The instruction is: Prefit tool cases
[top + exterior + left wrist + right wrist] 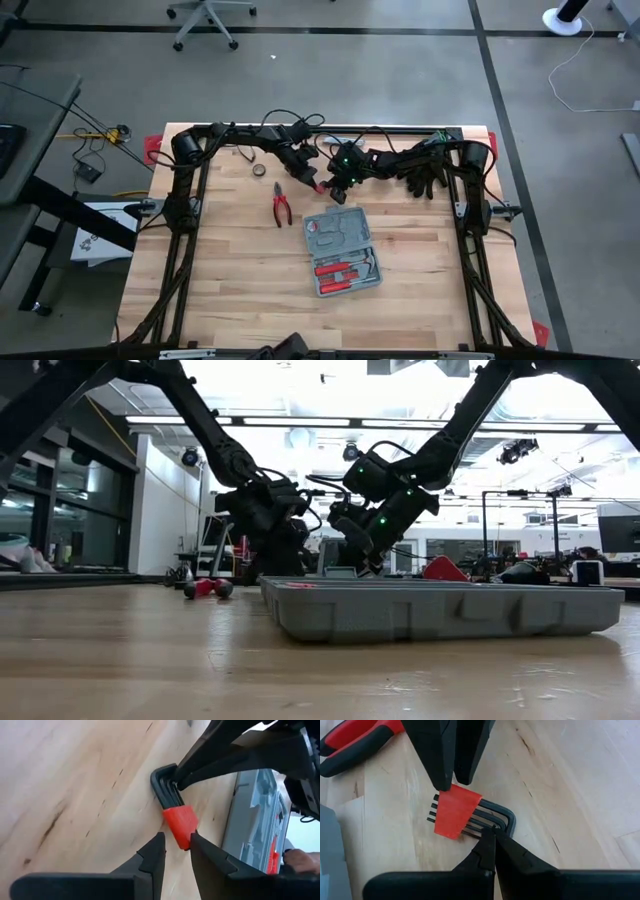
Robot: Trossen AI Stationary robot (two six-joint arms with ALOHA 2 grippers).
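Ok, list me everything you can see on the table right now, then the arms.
tool case: one, blue-grey, open at table centre, red-handled tools inside
hex key set: one, black keys in a red holder, on the wood behind the case, between both grippers
pliers: one, red and black handles, left of the case
tape roll: one, dark, far left near the left arm
gloves: black, far right of the table
left gripper: fingers closing on the red holder
right gripper: shut, tips on the bent ends of the keys
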